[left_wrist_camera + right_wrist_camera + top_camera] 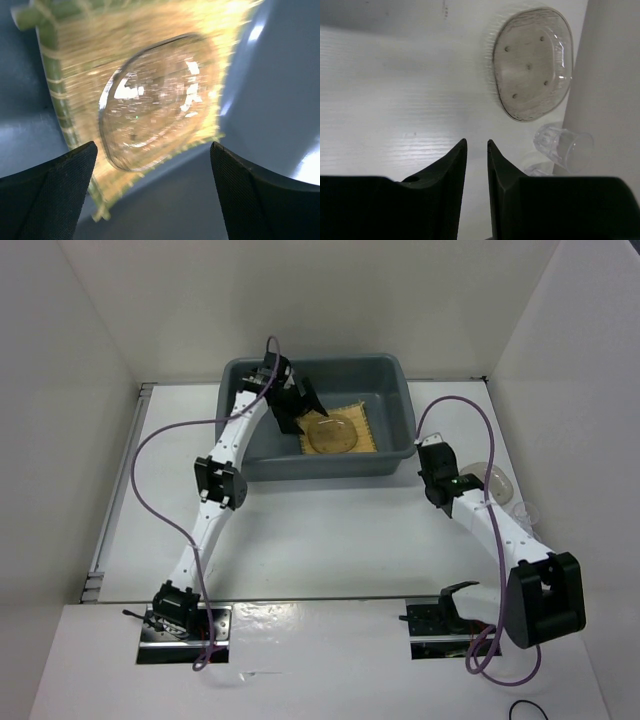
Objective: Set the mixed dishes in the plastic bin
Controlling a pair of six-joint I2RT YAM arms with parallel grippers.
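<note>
At the far side of the worktop (pixel 330 530) stands the grey bin (pixel 395 375), long side facing the arms. On the right half of its floor the yellow mat (pixel 365 425) lies flat, frayed edges showing. A clear round plate (pixel 330 433) rests on the mat, toward its left part. The left hand (pixel 152 145) hangs inside the bin over the plate and mat, left of centre in the overhead view. Its fingers (pixel 50 195) are spread wide with nothing between them and are clear of the plate. The left wrist view is blurred, so finer detail of the mat's weave cannot be told. The right hand (pixel 476 142) is outside the bin, just off its right end, over bare worktop. Its fingers are drawn almost together, with only a thin gap between them, and they grasp nothing. Beyond that hand, near the white side wall (pixel 615 75), a shallow clear dish (pixel 532 62) sits on the worktop. A small clear cup (pixel 565 145) stands upright close to the dish and against the foot of the wall. Another clear piece shows faintly beside the cup, but its shape cannot be told. Dish and cup are both well apart from the bin and untouched by either hand.
</note>
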